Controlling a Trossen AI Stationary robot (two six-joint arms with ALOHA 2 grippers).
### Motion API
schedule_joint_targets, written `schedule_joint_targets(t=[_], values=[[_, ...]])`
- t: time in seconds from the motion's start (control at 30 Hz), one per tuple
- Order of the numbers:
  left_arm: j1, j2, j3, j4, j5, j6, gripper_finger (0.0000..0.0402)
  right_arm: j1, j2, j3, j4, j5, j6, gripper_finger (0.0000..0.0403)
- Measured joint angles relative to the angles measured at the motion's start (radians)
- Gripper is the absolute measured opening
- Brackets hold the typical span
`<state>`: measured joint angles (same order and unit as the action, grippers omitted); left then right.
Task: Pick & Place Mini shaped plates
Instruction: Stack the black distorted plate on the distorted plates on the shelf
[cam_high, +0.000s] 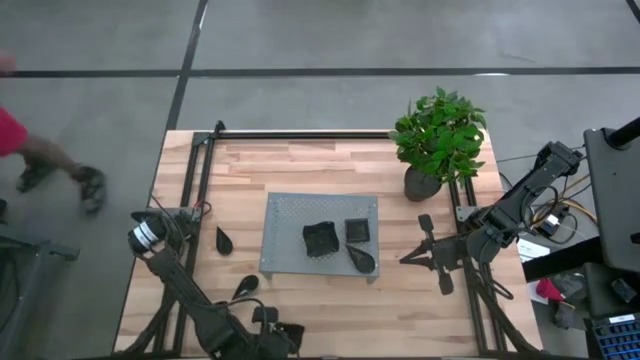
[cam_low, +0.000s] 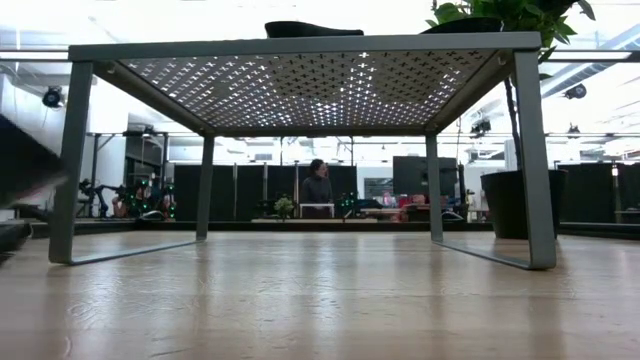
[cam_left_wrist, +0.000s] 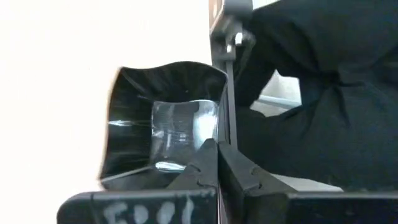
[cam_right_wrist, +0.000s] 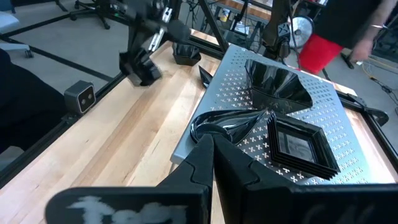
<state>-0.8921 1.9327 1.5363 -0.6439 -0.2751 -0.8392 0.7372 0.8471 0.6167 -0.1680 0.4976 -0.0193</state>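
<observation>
A grey perforated tray (cam_high: 320, 215) stands on legs mid-table. On it lie a wavy plate (cam_high: 320, 240), a square plate (cam_high: 358, 230) and a teardrop plate (cam_high: 362, 260). Two more small dark plates (cam_high: 222, 240) (cam_high: 245, 287) lie on the wood left of the tray. My left gripper (cam_high: 272, 326) is at the near left of the table, shut on a wavy-edged plate (cam_left_wrist: 165, 137). Right of the tray my right gripper (cam_high: 410, 258) hangs shut with nothing in it, its fingers (cam_right_wrist: 205, 149) pointing toward the tray. My left gripper pinches the wavy-edged plate by its rim (cam_left_wrist: 214, 134), with the two fingers shut on that edge. The plate stands tilted beyond the fingertips, its glossy hollow (cam_left_wrist: 180, 134) turned toward the wrist. It is clear of the table.
A green plant in a dark pot (cam_high: 435, 150) stands at the far right corner. Black frame rails (cam_high: 300, 133) run along the far edge and both sides. A person (cam_high: 30, 160) is on the floor beyond the table's left edge. Bare wood lies along the near edge.
</observation>
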Motion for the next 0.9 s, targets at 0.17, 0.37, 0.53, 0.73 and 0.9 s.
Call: schedule_joint_targets(t=[0.17,0.37,0.53,0.73,0.9], values=[[0.001,-0.002,0.112,-0.147,-0.052,0.032,0.0,0.0,0.0,0.0,0.0,0.0,0.0,0.0008],[0.011,-0.004,0.244,-0.335,-0.225,0.066,0.0,0.0,0.0,0.0,0.0,0.0,0.0,0.0008],[0.011,-0.005,0.335,-0.346,-0.51,0.157,0.0,0.0,0.0,0.0,0.0,0.0,0.0,0.0008],[0.037,-0.005,0.425,-0.344,-0.829,0.3,0.0,0.0,0.0,0.0,0.0,0.0,0.0,0.0008],[0.114,-0.009,0.456,-0.344,-0.881,0.322,0.0,0.0,0.0,0.0,0.0,0.0,0.0,0.0008]])
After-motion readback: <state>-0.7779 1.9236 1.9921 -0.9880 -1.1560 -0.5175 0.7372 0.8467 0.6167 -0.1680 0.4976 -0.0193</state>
